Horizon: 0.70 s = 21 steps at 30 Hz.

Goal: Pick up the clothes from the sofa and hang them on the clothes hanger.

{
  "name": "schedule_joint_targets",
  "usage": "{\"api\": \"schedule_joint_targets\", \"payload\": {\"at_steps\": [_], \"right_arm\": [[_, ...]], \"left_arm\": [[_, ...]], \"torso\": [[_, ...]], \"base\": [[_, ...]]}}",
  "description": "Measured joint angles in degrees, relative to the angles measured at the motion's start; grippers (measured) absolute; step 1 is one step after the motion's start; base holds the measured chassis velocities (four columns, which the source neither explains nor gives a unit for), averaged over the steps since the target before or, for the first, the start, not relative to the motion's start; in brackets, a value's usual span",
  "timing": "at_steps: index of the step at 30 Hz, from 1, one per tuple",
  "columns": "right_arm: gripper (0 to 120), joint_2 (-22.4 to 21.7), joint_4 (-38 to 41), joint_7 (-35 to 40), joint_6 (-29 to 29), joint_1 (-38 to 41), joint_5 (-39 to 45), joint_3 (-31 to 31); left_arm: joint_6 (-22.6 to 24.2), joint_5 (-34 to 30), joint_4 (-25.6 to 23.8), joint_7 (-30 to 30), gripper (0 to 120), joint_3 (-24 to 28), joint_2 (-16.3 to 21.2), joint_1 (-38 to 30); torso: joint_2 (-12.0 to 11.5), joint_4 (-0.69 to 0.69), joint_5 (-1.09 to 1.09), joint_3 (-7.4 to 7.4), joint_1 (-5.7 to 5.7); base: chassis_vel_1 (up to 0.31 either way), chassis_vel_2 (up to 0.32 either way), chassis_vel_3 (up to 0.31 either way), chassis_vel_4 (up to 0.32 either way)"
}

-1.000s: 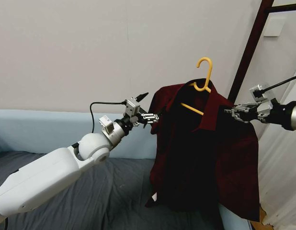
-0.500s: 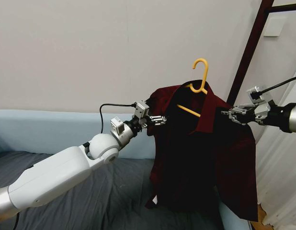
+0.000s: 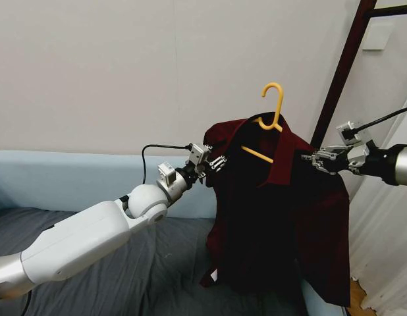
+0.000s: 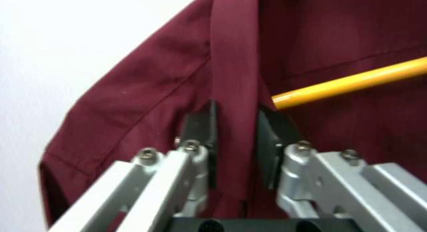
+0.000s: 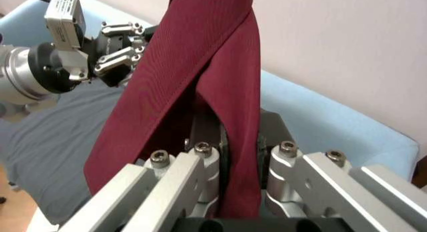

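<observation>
Cannot see most of the yellow hanger (image 3: pixel 280 104) inside the shirt (image 3: pixel 282 217), only its hook and one sloping bar. Cannot make out the fingertips of the right claw (image 3: pixel 313 158), sunk in the shirt's shoulder fold. Lose the sofa (image 3: pixel 58 178) end behind the shirt.

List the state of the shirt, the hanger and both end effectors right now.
Dark red shirt: draped on the hanger, held up in the air.
Yellow hanger: inside the collar, hook hanging on nothing.
Left end effector: shut on the shirt's edge.
Right end effector: shut on the shirt's other edge.
</observation>
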Motion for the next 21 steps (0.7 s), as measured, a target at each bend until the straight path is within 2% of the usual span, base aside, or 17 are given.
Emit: {"api": "schedule_joint_targets", "payload": {"at_steps": [3,8,13,21], "right_arm": [[7,0.08,0.03,0.06,0.08,0.00,-0.21,-0.07],[7,0.20,-0.30,0.37,0.24,-0.28,-0.58,-0.17],[7,0.61,-0.80,1.90,1.37,-0.47,-2.03,-1.17],[7,0.66,-1.23,2.71,1.90,-0.61,-2.10,-1.22]], "left_arm": [[-0.14,0.29,-0.19,0.04,1,0.04,0.05,0.10],[-0.22,0.48,-1.08,0.06,0,-0.07,0.27,0.44],[0.17,1.44,-4.66,0.03,0,-0.84,0.61,0.72],[1.14,0.68,-7.08,-1.14,0,-0.50,0.81,-0.52]], "torso": [[0.00,0.00,0.00,0.00,0.00],[0.00,0.01,0.00,0.00,0.00],[0.00,0.00,0.01,0.00,0.00],[0.00,0.00,0.01,0.00,0.00]], "base": [[0.000,0.000,0.000,0.000],[0.000,0.000,0.000,0.000],[0.000,0.000,0.000,0.000],[0.000,0.000,0.000,0.000]]}}
